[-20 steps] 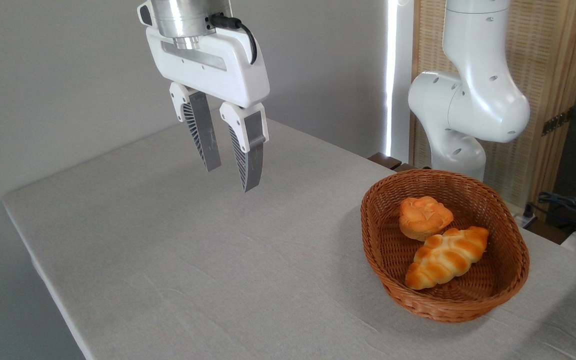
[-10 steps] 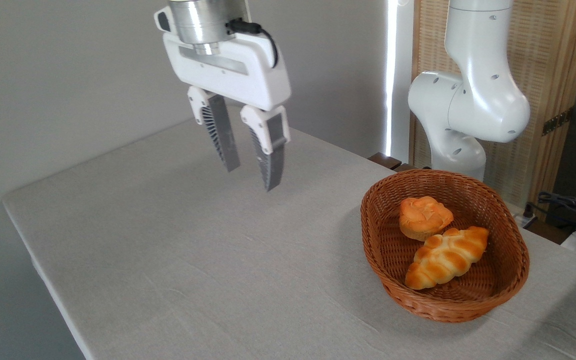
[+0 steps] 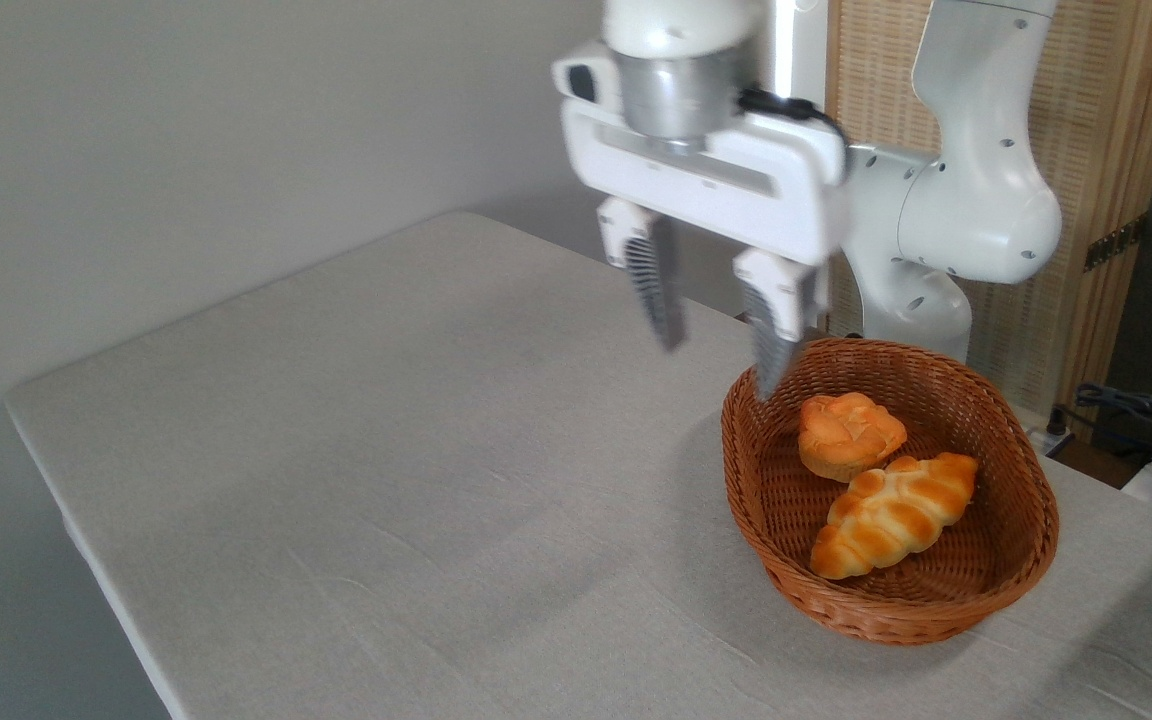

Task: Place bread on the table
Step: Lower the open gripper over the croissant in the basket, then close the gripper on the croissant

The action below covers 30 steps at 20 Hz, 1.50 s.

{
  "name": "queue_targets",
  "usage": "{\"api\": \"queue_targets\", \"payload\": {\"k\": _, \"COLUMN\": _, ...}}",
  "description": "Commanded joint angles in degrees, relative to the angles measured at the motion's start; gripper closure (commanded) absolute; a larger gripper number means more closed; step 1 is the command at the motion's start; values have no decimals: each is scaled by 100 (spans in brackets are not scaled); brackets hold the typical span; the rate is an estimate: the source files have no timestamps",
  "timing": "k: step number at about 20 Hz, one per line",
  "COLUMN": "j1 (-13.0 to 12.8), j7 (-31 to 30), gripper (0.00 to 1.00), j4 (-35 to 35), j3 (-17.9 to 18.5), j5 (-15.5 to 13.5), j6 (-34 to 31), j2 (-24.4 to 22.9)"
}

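The bread [image 3: 894,514], a golden braided loaf with tapered ends, lies in the front half of a brown wicker basket [image 3: 1021,545] on the right of the grey-clothed table [image 3: 386,470]. My gripper [image 3: 721,368] hangs open in the air just left of the basket's far rim, above the table, with nothing between its fingers. Its right fingertip sits in front of the basket's rim in the picture. The bread lies to the right of the gripper and lower in the picture.
A small round orange bun [image 3: 848,433] rests in the basket just behind the bread. The arm's white base [image 3: 946,220] stands behind the basket, before a wooden screen. Cables [image 3: 1146,415] lie at the far right.
The gripper has swung a long way to the right, from over the table's back middle to the basket's left rim, and its fingers have stayed wide apart. Bread and bun have not moved.
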Motion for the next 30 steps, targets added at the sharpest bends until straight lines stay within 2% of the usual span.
{"api": "queue_targets", "payload": {"k": 1, "j1": 496, "j7": 1152, "gripper": 0, "j4": -690, "j3": 40, "j5": 291, "j6": 97, "j2": -542}}
{"api": "queue_targets", "payload": {"k": 2, "j1": 567, "j7": 1216, "gripper": 0, "j4": -804, "j3": 40, "j5": 361, "j6": 124, "j2": -595}}
{"api": "queue_targets", "payload": {"k": 5, "j1": 716, "j7": 1225, "gripper": 0, "j4": -1383, "j3": 49, "j5": 809, "j6": 386, "j2": -797}}
{"api": "queue_targets", "payload": {"k": 8, "j1": 884, "j7": 1216, "gripper": 0, "j4": -1806, "j3": 110, "j5": 828, "j6": 896, "j2": -894}}
{"api": "queue_targets", "payload": {"k": 13, "j1": 884, "j7": 1225, "gripper": 0, "j4": -2193, "j3": 620, "j5": 845, "j6": 1459, "j2": -868}}
{"api": "queue_targets", "payload": {"k": 19, "j1": 866, "j7": 1243, "gripper": 0, "j4": -2624, "j3": 629, "j5": 933, "j6": 2136, "j2": -754}}
{"api": "queue_targets", "payload": {"k": 27, "j1": 849, "j7": 1252, "gripper": 0, "j4": -2703, "j3": 629, "j5": 933, "j6": 2277, "j2": -692}}
{"api": "queue_targets", "payload": {"k": 28, "j1": 840, "j7": 1260, "gripper": 3, "j4": -2712, "j3": 629, "j5": 933, "j6": 2286, "j2": -675}}
{"api": "queue_targets", "payload": {"k": 30, "j1": 831, "j7": 1252, "gripper": 28, "j4": -2721, "j3": 638, "j5": 933, "j6": 2286, "j2": -657}}
